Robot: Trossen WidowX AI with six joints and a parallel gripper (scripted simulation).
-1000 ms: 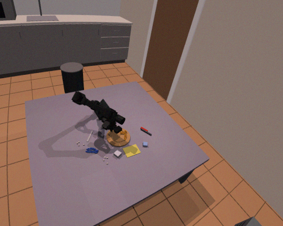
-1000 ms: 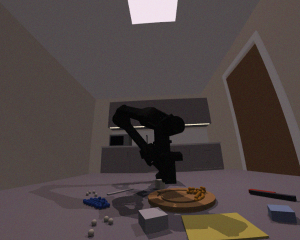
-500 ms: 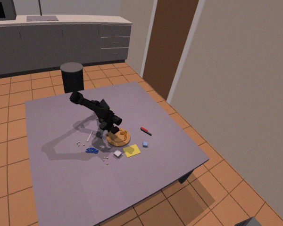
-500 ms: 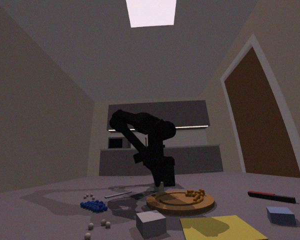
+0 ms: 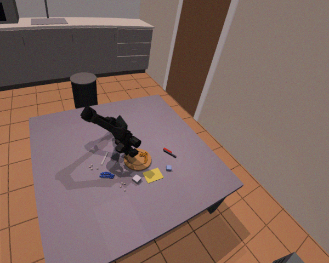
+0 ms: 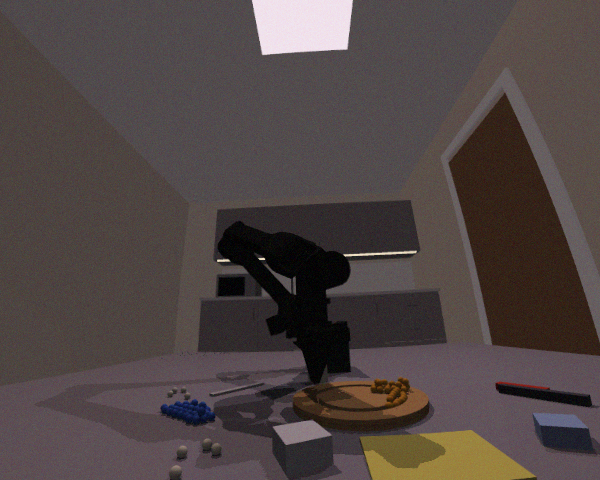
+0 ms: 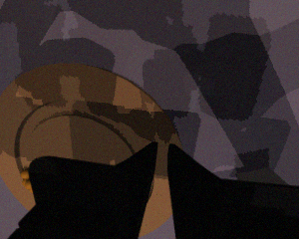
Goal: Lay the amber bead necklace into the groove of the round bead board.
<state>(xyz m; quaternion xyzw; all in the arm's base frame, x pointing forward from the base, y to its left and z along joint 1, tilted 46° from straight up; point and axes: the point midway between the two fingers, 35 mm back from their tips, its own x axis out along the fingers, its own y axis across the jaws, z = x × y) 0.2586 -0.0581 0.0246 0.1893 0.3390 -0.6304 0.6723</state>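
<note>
The amber bead necklace [image 5: 143, 157] [image 6: 390, 388] lies bunched in a heap on the right part of the round wooden bead board [image 5: 137, 164] [image 6: 362, 409] [image 7: 55, 134], partly over its circular groove. In the wrist view only a small amber bit [image 7: 25, 179] shows at the board's left edge. My gripper [image 5: 128, 155] [image 6: 316, 381] [image 7: 162, 148] points down over the board's rim on the side opposite the necklace, apart from it. Its fingers stand almost together with only a thin gap, and nothing is between them.
A blue bead pile [image 5: 107, 175] [image 6: 186, 411], loose white beads [image 5: 93, 167] [image 6: 207, 446] and a white rod [image 5: 103, 158] [image 6: 236, 388] lie left of the board. A white cube [image 5: 136, 178] [image 6: 301, 445], a yellow sheet [image 5: 153, 175] [image 6: 445, 457], a blue block [image 5: 169, 167] [image 6: 561, 429] and a red-black tool [image 5: 169, 152] [image 6: 543, 393] lie in front and to the right.
</note>
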